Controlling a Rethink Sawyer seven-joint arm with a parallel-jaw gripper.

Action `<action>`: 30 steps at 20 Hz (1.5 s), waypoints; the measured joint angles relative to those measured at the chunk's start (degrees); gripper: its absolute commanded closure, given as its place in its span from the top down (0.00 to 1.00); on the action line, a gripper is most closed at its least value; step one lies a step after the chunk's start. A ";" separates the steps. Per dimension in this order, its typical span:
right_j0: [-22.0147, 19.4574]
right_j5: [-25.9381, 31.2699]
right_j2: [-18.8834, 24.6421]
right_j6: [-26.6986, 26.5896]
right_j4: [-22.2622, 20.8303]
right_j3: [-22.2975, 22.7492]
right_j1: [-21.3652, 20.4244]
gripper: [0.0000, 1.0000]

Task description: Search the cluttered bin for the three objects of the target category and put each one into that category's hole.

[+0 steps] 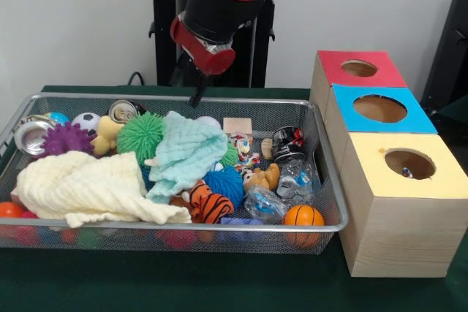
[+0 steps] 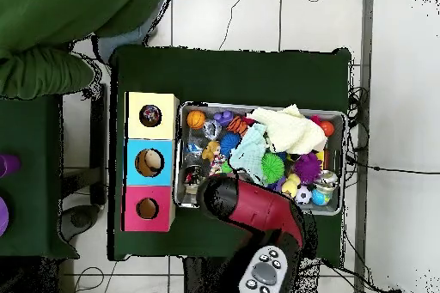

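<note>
The wire-mesh bin (image 1: 175, 228) stands on the green table, full of toys and cloths; it also shows in the overhead view (image 2: 258, 106). One small whitish bundle with red and blue spots (image 1: 243, 148) lies in the middle of the bin, behind a blue spiky ball. The yellow-topped box (image 1: 409, 202) stands to the right of the bin, and a small spotted thing shows inside its round hole (image 1: 409, 163). My gripper (image 1: 196, 97) hangs over the bin's far rim, above a mint cloth and apart from the bundle. In the overhead view the arm (image 2: 249, 208) hides the gripper.
A blue-topped box (image 1: 409, 118) and a red-topped box (image 1: 333, 63) stand behind the yellow one. A cream cloth (image 1: 80, 188), a mint cloth (image 1: 186, 151), a tiger plush (image 1: 208, 206), an orange ball (image 1: 303, 216) and spiky balls (image 1: 139, 135) fill the bin. A person's green sleeve (image 2: 51, 40) shows at the overhead view's edge.
</note>
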 measured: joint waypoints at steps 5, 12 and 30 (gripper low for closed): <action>1.99 0.10 -1.37 -0.02 -10.86 -0.50 0.04 1.00; 3.80 0.79 -4.06 -0.04 -21.67 -1.54 -1.50 0.00; -9.66 13.42 14.34 -0.04 -4.85 1.22 -14.27 0.00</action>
